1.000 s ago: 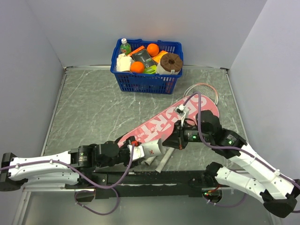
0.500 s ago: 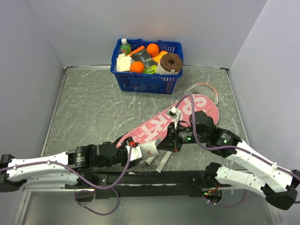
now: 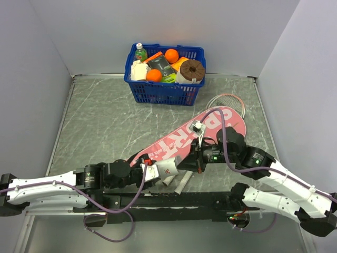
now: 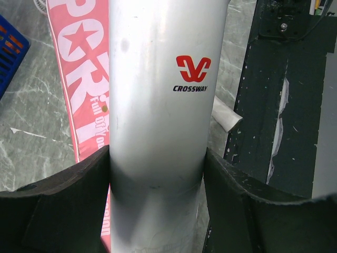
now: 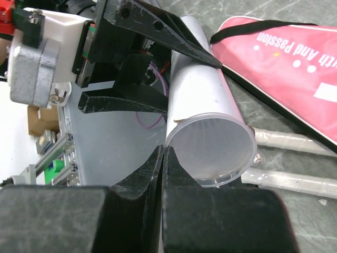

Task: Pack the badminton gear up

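The long white tube (image 4: 163, 105), marked CROSSWAY, lies gripped between the black fingers (image 4: 68, 195) of my left gripper (image 4: 157, 195), low near the arm bases (image 3: 167, 168). Its clear cap (image 5: 213, 150) faces the right wrist camera. My right gripper (image 5: 163, 153) is shut, with its tips against the left edge of the cap's rim and nothing between them. The pink "SPORT" cover (image 3: 195, 134) runs diagonally across the table. A racket head (image 3: 227, 101) pokes out at the cover's far end. White wrapped racket handles (image 5: 287, 142) lie beside the tube. No shuttlecocks are visible.
A blue basket (image 3: 164, 89) full of groceries stands at the back against the wall. The black base rail (image 4: 284, 105) of the arms lies just in front of the tube. Grey walls close in the table on three sides.
My right gripper, shut throughout, has moved slightly left at the tube's capped end. The left gripper has held the tube nearly still.
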Controlling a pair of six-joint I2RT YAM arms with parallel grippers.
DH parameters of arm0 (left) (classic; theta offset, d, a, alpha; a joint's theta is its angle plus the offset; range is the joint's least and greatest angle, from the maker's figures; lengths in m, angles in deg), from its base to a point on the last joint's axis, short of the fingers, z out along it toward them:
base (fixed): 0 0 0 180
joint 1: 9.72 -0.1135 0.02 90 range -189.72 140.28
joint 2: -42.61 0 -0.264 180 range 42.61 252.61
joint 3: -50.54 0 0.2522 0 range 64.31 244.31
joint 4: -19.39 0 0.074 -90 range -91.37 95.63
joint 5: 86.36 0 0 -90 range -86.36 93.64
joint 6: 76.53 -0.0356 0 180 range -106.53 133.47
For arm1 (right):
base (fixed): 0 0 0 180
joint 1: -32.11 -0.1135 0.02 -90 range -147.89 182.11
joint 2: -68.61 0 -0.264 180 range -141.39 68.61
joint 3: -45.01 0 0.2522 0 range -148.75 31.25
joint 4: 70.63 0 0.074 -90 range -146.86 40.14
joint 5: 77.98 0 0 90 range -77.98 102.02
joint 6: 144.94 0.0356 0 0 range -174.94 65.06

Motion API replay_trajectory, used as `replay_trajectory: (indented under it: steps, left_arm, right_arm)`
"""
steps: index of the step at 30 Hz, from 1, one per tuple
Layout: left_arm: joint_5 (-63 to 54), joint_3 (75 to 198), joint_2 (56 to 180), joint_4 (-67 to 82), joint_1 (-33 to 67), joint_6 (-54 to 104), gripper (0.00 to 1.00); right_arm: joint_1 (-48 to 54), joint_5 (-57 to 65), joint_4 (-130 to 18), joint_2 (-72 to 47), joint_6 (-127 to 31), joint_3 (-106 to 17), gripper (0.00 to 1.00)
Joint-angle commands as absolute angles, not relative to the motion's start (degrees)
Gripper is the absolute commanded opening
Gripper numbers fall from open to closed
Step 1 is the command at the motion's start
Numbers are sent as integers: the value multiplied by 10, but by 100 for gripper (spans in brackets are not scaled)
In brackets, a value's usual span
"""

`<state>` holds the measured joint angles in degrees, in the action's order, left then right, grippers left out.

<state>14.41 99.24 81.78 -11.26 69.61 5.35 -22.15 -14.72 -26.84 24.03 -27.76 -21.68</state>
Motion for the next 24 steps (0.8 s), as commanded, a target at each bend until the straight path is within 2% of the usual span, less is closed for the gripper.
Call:
replay_trajectory:
  steps: [1,24]
  left_arm:
    - [140,997,814,-62,698,50,1]
    - [129,995,803,-54,698,52,1]
  right_arm:
    - [-229,-154,-287,253,-275,-209,0]
    - [-241,-186,-352,273,-247,-160,0]
